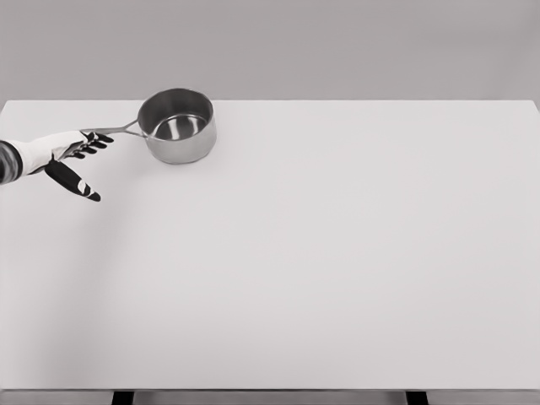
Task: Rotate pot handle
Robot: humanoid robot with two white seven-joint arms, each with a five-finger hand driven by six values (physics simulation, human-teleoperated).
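Shiny round steel saucepan (177, 126) sits far-left on plain white rectangular table (337, 270), thin metal handle (114, 131) sticking out left. Left hand (74, 156) right at handle tip, dark fingers (97, 142) spread loose, thumb hanging down, gripping nothing afaict. Right arm nowhere in shot.

I see a wide, flat, white rectangular table top (337, 270) filling most of the head view. Its far edge runs straight across the upper part of the picture, and its near edge lies close to the bottom. Behind the table I see a plain grey wall (337, 46), uniform in tone. Below the near edge, I note two short dark supports (123, 397), one toward the left and one toward the right (416, 397).
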